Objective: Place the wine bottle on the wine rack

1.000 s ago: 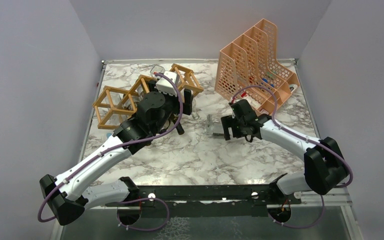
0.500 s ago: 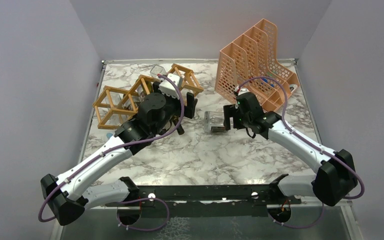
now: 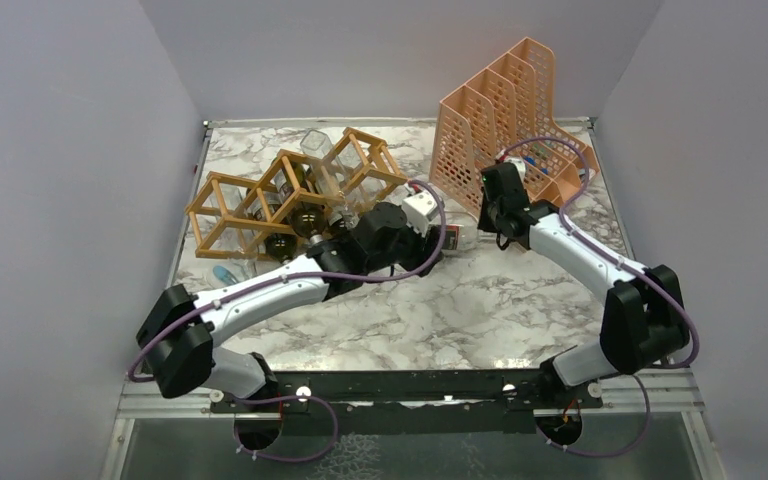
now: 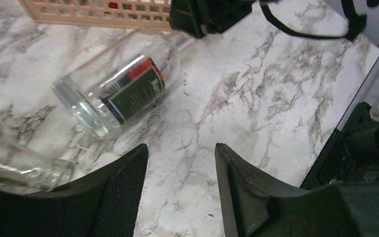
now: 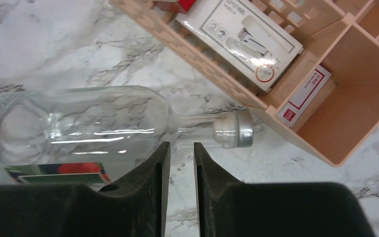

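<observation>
The wine bottle (image 3: 460, 238) is clear glass with a green and red label. It lies on its side on the marble table, against the foot of the peach file holder (image 3: 505, 110). In the left wrist view the bottle (image 4: 123, 84) lies just beyond my left gripper (image 4: 181, 153), which is open with only table between its fingers. My right gripper (image 5: 179, 145) is shut on nothing, its tips right by the neck of the bottle (image 5: 94, 121) near the silver cap (image 5: 237, 129). The wooden wine rack (image 3: 222, 200) stands at the back left with bottles in its cells.
The file holder (image 5: 217, 64) holds a white box (image 5: 242, 39) and small items. Another clear bottle (image 4: 19, 168) lies by the left finger. A small blue thing (image 3: 222, 272) lies in front of the rack. Walls close in the table on three sides.
The left arm swung right from the rack to the bottle and its jaws narrowed. The right gripper moved back toward the file holder and shut. The bottle slid right against the holder.
</observation>
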`<act>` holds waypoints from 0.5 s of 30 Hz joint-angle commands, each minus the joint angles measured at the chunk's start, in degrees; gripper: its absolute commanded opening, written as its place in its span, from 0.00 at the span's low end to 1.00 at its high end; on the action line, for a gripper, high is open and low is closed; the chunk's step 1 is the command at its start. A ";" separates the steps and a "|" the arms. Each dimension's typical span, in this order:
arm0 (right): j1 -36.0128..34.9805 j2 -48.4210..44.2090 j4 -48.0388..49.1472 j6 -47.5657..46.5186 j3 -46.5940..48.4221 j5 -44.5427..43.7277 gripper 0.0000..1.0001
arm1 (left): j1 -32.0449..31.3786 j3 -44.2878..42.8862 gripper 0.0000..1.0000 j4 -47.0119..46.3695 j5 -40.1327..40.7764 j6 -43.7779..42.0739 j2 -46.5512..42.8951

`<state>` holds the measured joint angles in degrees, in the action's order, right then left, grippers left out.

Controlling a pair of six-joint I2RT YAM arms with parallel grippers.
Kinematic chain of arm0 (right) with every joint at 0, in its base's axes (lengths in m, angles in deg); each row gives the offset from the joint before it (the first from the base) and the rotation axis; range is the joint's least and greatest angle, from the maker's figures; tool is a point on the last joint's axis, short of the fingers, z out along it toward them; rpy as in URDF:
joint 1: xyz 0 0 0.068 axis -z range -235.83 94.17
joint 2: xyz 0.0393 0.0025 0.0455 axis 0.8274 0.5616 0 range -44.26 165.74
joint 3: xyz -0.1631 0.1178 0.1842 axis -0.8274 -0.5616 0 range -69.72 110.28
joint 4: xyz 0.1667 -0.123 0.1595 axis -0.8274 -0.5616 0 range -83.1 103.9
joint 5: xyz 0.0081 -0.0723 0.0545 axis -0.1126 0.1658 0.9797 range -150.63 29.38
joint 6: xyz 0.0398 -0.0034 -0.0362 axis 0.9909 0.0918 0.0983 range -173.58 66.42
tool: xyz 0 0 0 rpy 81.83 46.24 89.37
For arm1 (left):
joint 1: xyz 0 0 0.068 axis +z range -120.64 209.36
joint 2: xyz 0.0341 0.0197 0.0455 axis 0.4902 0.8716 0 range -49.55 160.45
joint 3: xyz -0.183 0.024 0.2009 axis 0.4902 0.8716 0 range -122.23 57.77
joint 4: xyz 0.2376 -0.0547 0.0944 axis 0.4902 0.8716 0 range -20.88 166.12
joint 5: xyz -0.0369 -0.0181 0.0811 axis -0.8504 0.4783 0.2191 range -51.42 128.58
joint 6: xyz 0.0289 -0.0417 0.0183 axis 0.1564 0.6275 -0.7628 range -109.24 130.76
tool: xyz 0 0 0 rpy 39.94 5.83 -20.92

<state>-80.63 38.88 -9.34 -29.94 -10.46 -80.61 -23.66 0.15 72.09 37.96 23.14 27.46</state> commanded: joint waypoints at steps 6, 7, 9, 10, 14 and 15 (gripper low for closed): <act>5.28 7.17 6.24 -1.93 0.85 7.83 0.21 | -2.65 -4.90 0.49 -4.25 4.57 3.34 10.15; 5.29 7.73 6.62 -2.13 1.11 7.75 0.21 | -2.82 -5.47 0.48 -4.28 4.78 3.57 11.30; 5.33 8.49 7.69 -2.50 1.35 7.64 0.21 | -3.04 -6.46 0.47 -4.52 5.53 3.73 13.17; 5.39 8.61 8.16 -2.62 1.50 7.40 0.22 | -3.13 -6.95 0.46 -4.53 6.07 3.85 13.90; 5.44 8.88 9.79 -2.88 1.74 6.98 0.23 | -3.24 -8.31 0.45 -5.06 7.89 3.94 16.41; 5.44 9.28 9.42 -2.81 1.97 6.89 0.23 | -3.24 -8.75 0.45 -5.07 8.27 3.90 16.94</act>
<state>-75.23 47.05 -2.63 -31.82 -10.32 -74.52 -26.57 -5.60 69.44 42.90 26.18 42.78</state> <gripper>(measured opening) 0.226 0.458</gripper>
